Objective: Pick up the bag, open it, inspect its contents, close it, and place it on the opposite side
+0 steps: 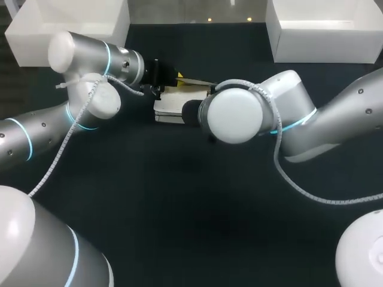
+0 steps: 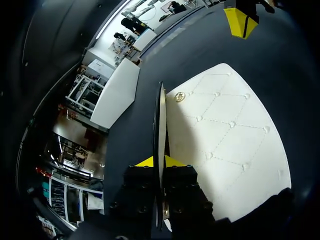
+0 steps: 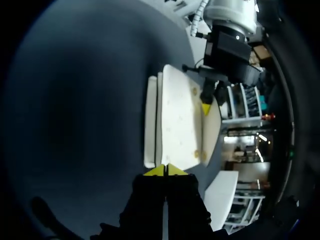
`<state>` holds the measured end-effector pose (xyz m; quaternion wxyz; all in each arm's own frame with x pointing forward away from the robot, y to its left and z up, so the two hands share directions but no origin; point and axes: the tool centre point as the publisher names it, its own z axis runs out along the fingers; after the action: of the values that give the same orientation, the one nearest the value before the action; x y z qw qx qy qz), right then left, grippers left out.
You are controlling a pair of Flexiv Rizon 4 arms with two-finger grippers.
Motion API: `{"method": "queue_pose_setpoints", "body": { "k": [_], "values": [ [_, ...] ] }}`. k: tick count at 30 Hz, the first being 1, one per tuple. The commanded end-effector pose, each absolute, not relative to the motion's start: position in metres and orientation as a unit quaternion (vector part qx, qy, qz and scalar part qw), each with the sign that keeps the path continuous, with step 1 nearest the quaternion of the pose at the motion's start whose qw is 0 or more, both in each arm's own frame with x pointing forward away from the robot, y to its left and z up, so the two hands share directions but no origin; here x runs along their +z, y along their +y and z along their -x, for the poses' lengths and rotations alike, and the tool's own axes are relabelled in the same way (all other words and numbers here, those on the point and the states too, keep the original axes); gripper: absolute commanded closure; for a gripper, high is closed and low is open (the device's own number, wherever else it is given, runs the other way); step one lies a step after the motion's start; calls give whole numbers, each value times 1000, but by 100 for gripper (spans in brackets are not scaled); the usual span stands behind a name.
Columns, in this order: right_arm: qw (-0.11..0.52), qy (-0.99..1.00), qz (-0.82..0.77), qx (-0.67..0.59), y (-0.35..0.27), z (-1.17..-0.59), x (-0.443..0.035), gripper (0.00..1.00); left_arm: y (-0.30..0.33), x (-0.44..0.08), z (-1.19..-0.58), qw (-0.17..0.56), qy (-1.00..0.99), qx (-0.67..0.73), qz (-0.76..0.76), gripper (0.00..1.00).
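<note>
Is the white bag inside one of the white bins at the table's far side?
No, the bag lies on the dark table, apart from the left bin and the right bin.

Dark table [image 1: 179, 209] — white bins [image 1: 323, 30] at back.

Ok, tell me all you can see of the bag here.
The bag is white, diamond-quilted with small studs, leather-like, with a round gold fitting. It lies flat on the dark table. A thin dark-edged panel, seemingly its flap, stands on edge, pinched in the left gripper's jaws. The right gripper, jaws together, sits at the opposite end; contact unclear.
</note>
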<state>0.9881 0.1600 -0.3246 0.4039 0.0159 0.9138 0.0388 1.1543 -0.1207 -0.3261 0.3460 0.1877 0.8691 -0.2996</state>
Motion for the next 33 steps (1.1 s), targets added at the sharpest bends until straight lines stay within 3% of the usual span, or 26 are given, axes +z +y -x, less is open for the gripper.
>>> {"method": "queue_pose_setpoints", "body": {
  "k": [1,7,8,12,15,33],
  "values": [
    [408,912,-9,42,161,-982,-332,100,-123,-337,-1147,351,867,-300,-188,100],
    [405,914,3,35,168,-978,-341,100,-121,-342,-1133,350,872,-289,-182,100],
    [402,915,4,35,168,-979,-343,96,-120,-341,-1130,350,872,-290,-182,100],
    [395,918,4,36,170,-980,-349,66,-119,-338,-1125,353,871,-292,-179,100],
    [393,919,5,34,171,-980,-352,59,-119,-337,-1123,354,870,-292,-179,100],
    [424,904,6,48,166,-997,-365,66,-118,-343,-1120,343,868,-304,-192,100]
  ]
}}
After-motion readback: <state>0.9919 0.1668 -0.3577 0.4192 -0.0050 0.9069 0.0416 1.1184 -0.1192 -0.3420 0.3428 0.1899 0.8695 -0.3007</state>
